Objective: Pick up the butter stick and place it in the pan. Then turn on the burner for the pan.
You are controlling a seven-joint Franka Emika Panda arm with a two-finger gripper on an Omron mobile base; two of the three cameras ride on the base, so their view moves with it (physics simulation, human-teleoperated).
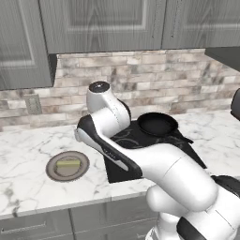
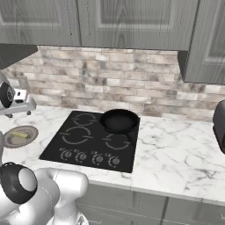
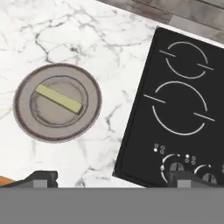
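The butter stick (image 3: 59, 98), a pale yellow-olive bar, lies across the middle of a grey-brown round plate (image 3: 87, 127) on the marble counter, left of the black cooktop (image 3: 183, 109). My gripper (image 3: 114, 179) hangs high above the counter between plate and cooktop. Its fingertips (image 3: 41, 177) stand wide apart, open, with nothing between them. The base views show the butter stick (image 1: 68, 164) (image 2: 19, 134) on the plate (image 1: 51, 171) (image 2: 11, 143). The black pan (image 1: 157, 124) (image 2: 119, 121) sits empty on the cooktop's far right ring, its handle toward the front.
A row of knobs (image 2: 90, 157) (image 3: 175, 166) runs along the cooktop's front edge. A dark appliance (image 2: 219, 125) stands on the counter at the far right. Grey cabinets hang above the brick backsplash, and a wall outlet (image 1: 33, 104) sits behind the plate.
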